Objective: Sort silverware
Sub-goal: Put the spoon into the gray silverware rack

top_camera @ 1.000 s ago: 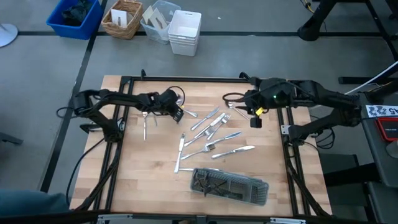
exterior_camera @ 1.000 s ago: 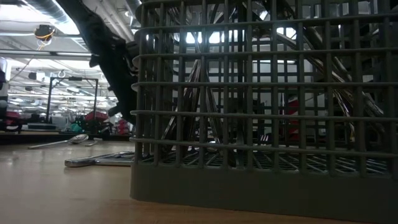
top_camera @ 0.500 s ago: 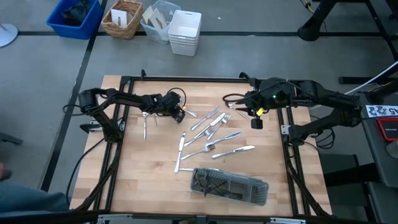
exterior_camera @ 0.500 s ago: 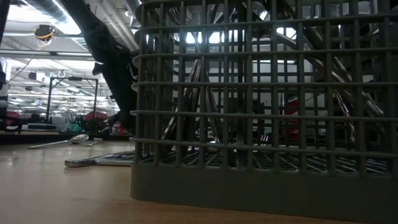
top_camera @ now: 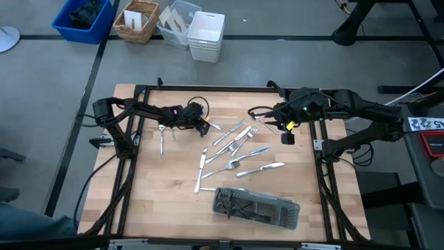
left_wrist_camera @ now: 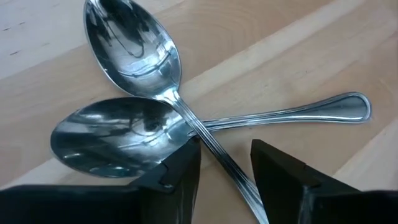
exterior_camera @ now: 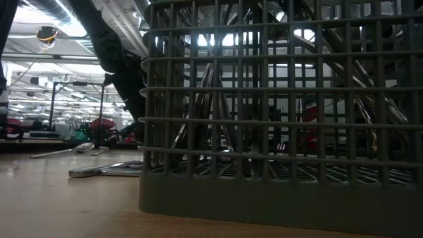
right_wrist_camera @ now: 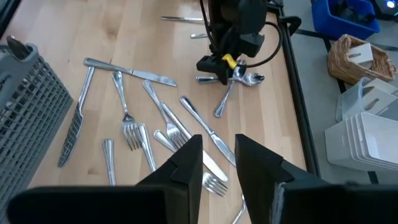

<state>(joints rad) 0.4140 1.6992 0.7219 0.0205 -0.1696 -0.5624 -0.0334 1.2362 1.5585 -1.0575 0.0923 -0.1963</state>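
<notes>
Pale wood planks make up the table (top_camera: 166, 201), framed by dark rails, with bins and a basket on the grey floor beyond it.

Low over the table's far left part, the left gripper (left_wrist_camera: 225, 163) stands with its fingers parted, a clear gap between them and nothing clamped. The handle of one spoon (left_wrist_camera: 134, 46) runs straight into that gap; a second spoon (left_wrist_camera: 118, 134) lies crossed under it, its handle pointing off to the side. Both rest flat on the wood, so the pair reads as a spoon pile set apart from the rest, and the parted fingers fit either a release or a fresh approach; which, I cannot tell.

Across the table, the right gripper (top_camera: 284, 133) hovers at the far right, above the edge of the scatter. Its fingers (right_wrist_camera: 186, 165) show a narrow gap with nothing between them, so it looks to be waiting.

Between the arms lies the loose silverware (top_camera: 236, 147): forks, knives and spoons fanned at mixed angles, some touching, none stacked neatly. Two more pieces (top_camera: 162, 139) lie near the left edge, just beside the left arm.

Near the table's front edge sits the grey mesh tray (top_camera: 277, 215), standing upright. The low view looks through its grid (exterior_camera: 277, 192) and shows several slim pieces leaning inside; how many, or what kinds, the mesh hides. Most sorting seems left to do.
</notes>
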